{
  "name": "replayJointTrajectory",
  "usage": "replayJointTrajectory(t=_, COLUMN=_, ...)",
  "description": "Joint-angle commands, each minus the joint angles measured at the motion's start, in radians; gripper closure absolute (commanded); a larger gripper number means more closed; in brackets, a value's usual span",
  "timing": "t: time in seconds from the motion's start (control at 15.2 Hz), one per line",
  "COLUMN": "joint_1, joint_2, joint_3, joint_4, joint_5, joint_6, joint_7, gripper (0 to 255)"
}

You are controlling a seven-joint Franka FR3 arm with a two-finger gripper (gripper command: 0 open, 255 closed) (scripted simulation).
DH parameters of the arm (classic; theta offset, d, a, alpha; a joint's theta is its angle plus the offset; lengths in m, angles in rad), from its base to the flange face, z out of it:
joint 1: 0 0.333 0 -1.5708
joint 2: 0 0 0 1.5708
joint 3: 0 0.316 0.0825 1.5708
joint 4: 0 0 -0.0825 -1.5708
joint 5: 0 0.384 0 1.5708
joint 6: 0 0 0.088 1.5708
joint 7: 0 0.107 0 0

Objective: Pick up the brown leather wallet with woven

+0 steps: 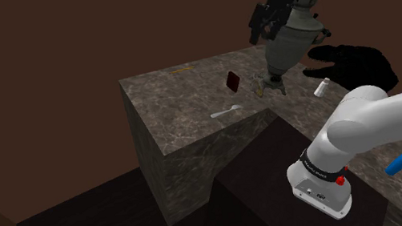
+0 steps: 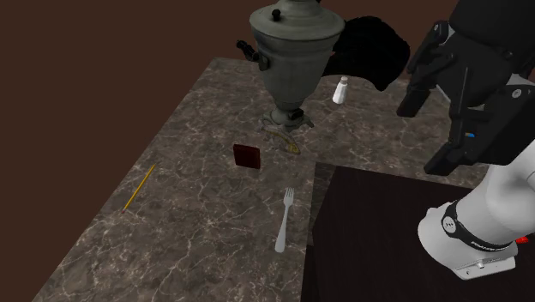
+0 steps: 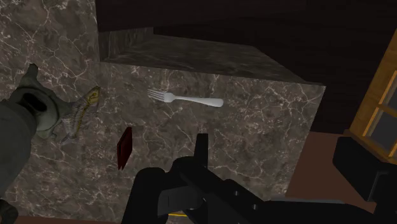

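1. The wallet (image 2: 247, 156), small and dark red-brown, sits on the stone counter (image 2: 197, 232) near the middle of the second exterior view; the metal urn (image 2: 291, 60) is above it in the frame and the fork (image 2: 285, 219) below; it seems to stand on edge.
2. The gripper (image 2: 420, 137) hangs at that view's upper right, well apart from the wallet; its fingers are spread, with nothing between them.
3. We judge this to be the approach step; nothing is grasped yet.
4. Next, we think, the hand must travel over the wallet, turn to straddle its thin sides, and descend clear of the urn's foot.
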Motion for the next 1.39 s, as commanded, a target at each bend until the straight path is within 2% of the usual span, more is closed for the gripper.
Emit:
replayJointTrajectory(t=0.0, joint_1=0.0, joint_2=0.0, joint_3=0.0, joint_4=0.0, joint_5=0.0, joint_6=0.0, joint_7=0.0, gripper=0)
replayJointTrajectory(t=0.66, joint_1=-0.052, joint_2=0.177, joint_3=-0.111, joint_4=-0.127, joint_5=-0.084, joint_6=0.286, joint_7=-0.147, gripper=0)
replayJointTrajectory(t=1.32, joint_1=-0.092, joint_2=0.483, joint_3=-0.224, joint_4=-0.119, joint_5=-0.125, joint_6=0.574, joint_7=-0.291, gripper=0)
